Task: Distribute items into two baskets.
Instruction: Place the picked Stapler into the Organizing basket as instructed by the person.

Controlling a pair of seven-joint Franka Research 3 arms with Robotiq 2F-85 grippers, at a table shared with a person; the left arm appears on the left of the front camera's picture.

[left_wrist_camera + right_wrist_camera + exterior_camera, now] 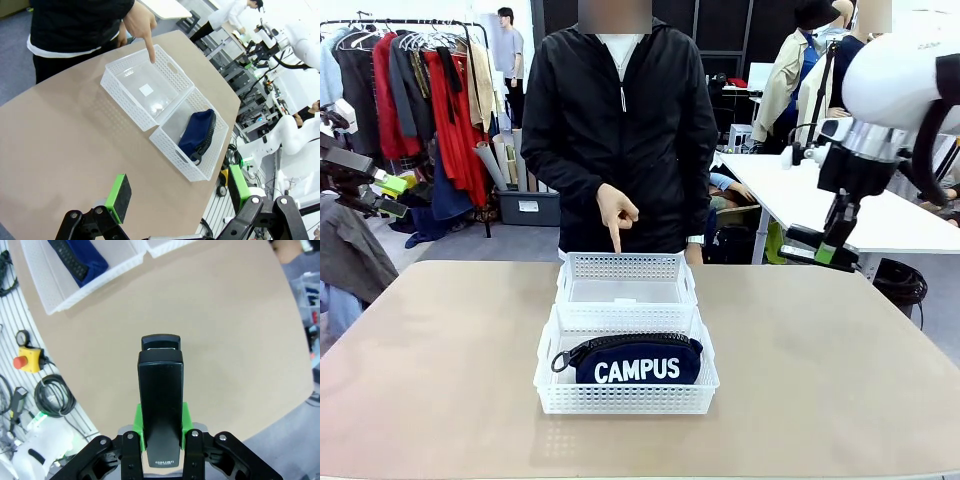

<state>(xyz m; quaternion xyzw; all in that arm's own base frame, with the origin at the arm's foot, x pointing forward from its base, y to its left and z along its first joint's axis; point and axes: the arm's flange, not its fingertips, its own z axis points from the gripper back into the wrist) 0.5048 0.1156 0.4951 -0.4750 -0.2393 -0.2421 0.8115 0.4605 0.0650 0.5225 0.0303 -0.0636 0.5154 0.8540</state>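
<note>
Two white lattice baskets stand end to end at the table's middle. The near basket (pixel 620 398) (pixel 172 155) (pixel 45 285) holds the navy CAMPUS pouch (pixel 638 365) (pixel 197 132) (pixel 92 257). Nothing lies in the far basket (pixel 625 267) (pixel 125 110). The person's hand (pixel 616 215) (pixel 142 22) points a finger down at its far rim. My right gripper (pixel 830 248) (pixel 160 427) hangs high above the table's right side, shut on the black stapler (pixel 802 240) (pixel 160 390). Raised off the table's left edge, my left gripper (pixel 395 197) (pixel 178 192) stands open with nothing between its pads.
The person in a black jacket stands at the table's far edge, right behind the baskets. Bare tan tabletop (pixel 820 360) stretches on both sides of them. A white table (pixel 820 200) stands beyond on the right and a clothes rack (pixel 420 100) on the left.
</note>
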